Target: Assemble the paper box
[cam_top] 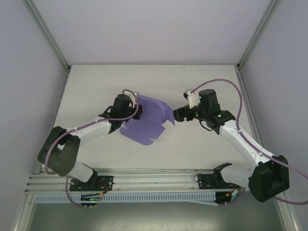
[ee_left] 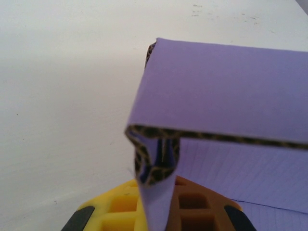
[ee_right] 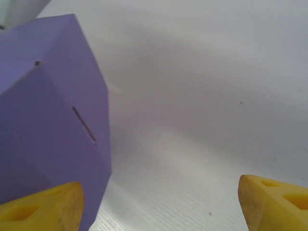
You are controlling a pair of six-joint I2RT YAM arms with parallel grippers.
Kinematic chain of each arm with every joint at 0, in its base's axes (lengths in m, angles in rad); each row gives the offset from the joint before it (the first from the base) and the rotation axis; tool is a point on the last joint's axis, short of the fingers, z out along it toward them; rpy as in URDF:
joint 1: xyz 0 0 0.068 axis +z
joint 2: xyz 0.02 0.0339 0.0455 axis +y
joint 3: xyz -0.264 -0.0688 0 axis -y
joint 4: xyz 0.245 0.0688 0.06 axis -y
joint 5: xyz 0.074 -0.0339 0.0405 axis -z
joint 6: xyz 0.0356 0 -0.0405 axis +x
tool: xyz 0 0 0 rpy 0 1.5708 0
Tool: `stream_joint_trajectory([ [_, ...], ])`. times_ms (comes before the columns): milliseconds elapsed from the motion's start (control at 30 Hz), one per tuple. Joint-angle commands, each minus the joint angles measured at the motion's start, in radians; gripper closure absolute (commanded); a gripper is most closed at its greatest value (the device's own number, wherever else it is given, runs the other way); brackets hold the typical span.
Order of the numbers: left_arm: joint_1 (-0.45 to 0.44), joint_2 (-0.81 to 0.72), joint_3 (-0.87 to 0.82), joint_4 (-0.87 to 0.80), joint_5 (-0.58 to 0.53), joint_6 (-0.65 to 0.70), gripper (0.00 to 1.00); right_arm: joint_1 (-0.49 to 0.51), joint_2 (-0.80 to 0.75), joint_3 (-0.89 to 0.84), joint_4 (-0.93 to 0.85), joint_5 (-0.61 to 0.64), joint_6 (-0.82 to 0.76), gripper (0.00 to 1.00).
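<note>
The paper box (cam_top: 147,122) is a lavender die-cut sheet, partly folded, in the middle of the white table. Its upper panel is raised and a flat flap lies toward the front. My left gripper (cam_top: 136,110) is shut on the sheet's left edge. In the left wrist view a purple flap (ee_left: 159,202) is pinched between the yellow fingers (ee_left: 113,211), with a folded panel (ee_left: 221,91) standing over them. My right gripper (cam_top: 177,115) is open at the sheet's right tip. In the right wrist view the sheet (ee_right: 48,120), with a thin slit, lies by the left fingertip (ee_right: 43,209); the gap (ee_right: 159,207) holds only table.
Grey enclosure walls stand on the left, right and back, with metal posts (cam_top: 48,33) at the back corners. An aluminium rail (cam_top: 144,180) carrying both arm bases runs along the near edge. Bare table (cam_top: 159,82) lies behind the sheet.
</note>
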Motion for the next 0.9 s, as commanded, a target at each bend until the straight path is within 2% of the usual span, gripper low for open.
stream_joint_trajectory([
  [0, -0.002, 0.021, 0.040, -0.027, -0.033, -0.021, 1.00, 0.008, 0.001, -0.007, 0.026, -0.160, -0.020, 0.16],
  [133, -0.002, 0.031, 0.057, -0.048, -0.033, -0.021, 1.00, 0.014, 0.047, 0.006, 0.025, -0.258, -0.037, 0.16],
  [333, -0.002, 0.017, 0.039, 0.007, 0.038, -0.009, 1.00, 0.043, 0.145, 0.049, 0.051, -0.263, -0.068, 0.19],
  [500, -0.001, 0.014, 0.042, -0.010, 0.041, -0.004, 1.00, 0.078, 0.227, 0.107, 0.095, -0.255, -0.064, 0.23],
  [567, -0.002, 0.000, 0.031, 0.000, 0.051, -0.002, 1.00, 0.085, 0.242, 0.116, 0.112, -0.194, -0.048, 0.24],
  [733, -0.001, -0.029, 0.016, 0.014, 0.067, 0.000, 1.00, 0.123, 0.258, 0.126, 0.135, 0.062, -0.047, 0.28],
  [867, -0.002, -0.027, 0.024, 0.019, 0.092, -0.002, 1.00, 0.133, 0.314, 0.149, 0.156, 0.026, -0.068, 0.28],
])
